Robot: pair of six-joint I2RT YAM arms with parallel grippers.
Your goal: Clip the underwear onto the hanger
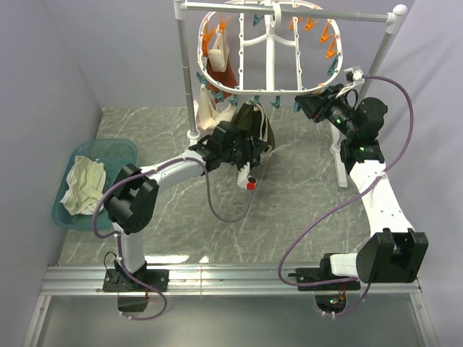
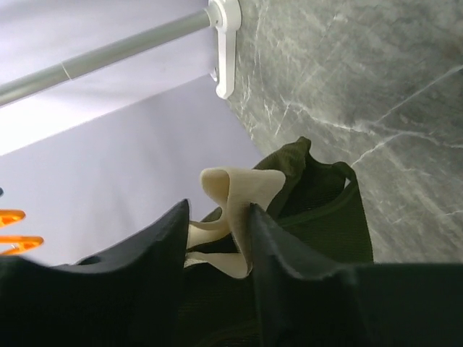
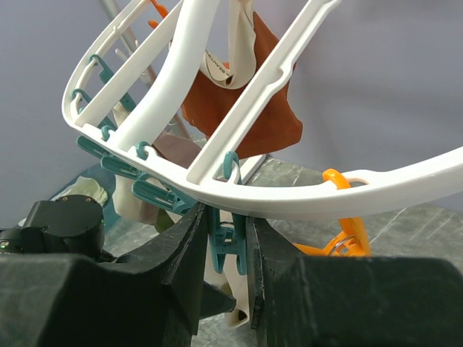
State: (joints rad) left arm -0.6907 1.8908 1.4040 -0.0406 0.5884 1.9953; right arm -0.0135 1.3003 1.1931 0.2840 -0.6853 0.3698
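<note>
The underwear [image 1: 255, 124] is dark olive green with a pale beige waistband [image 2: 239, 189]. My left gripper [image 2: 217, 238] is closing on that waistband, with the brief under the front rim of the hanger [image 1: 269, 50]. The hanger is a white oval frame with orange and teal pins, and it also shows in the right wrist view [image 3: 217, 79]. My right gripper [image 3: 226, 249] is shut on a teal clothespin [image 3: 230, 242] hanging from the hanger's front rim. In the top view the right gripper [image 1: 312, 107] sits at the rim's right front.
A rust-red garment [image 1: 219, 69] and a pinkish-beige one [image 1: 208, 108] hang clipped on the hanger's left side. A white pole stand [image 1: 189, 72] carries the hanger. A teal basket [image 1: 116, 155] with a cream-white cloth [image 1: 83, 184] sits at the left.
</note>
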